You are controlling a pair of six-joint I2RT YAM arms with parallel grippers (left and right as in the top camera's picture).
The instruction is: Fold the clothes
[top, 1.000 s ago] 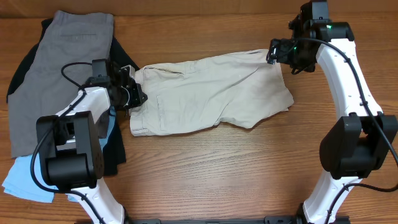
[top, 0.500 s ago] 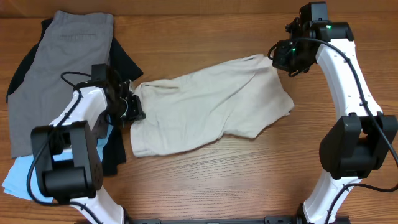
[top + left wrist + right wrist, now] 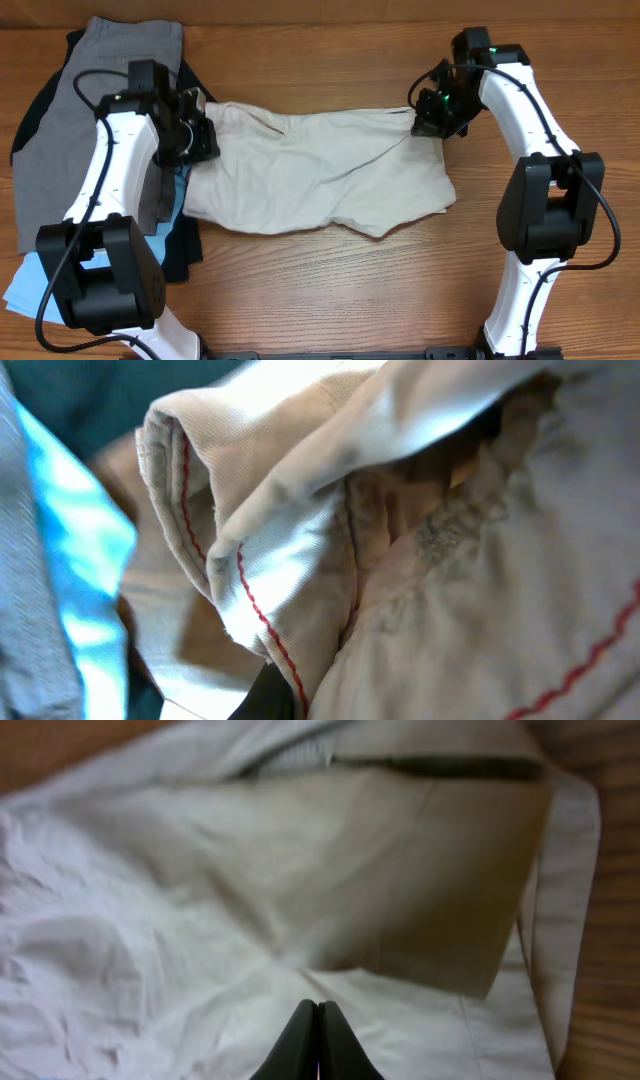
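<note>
Both left gripper [image 3: 203, 140] and right gripper [image 3: 424, 120] pinch the khaki shorts [image 3: 320, 172] ends.

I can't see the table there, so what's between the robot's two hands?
The beige shorts lie there, spread from the left gripper to the right gripper, each holding an end. The overhead view shows it.

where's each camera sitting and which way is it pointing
overhead: fixed above the wooden table, looking straight down at light beige khaki shorts; white left arm and right arm show.
left wrist: on the left arm, pressed against the shorts' bunched cloth, red stitching; jaws unclear.
right wrist: on the right arm, looking down onto the shorts; shut dark jaws at bottom.
shared: all three see the shorts.
</note>
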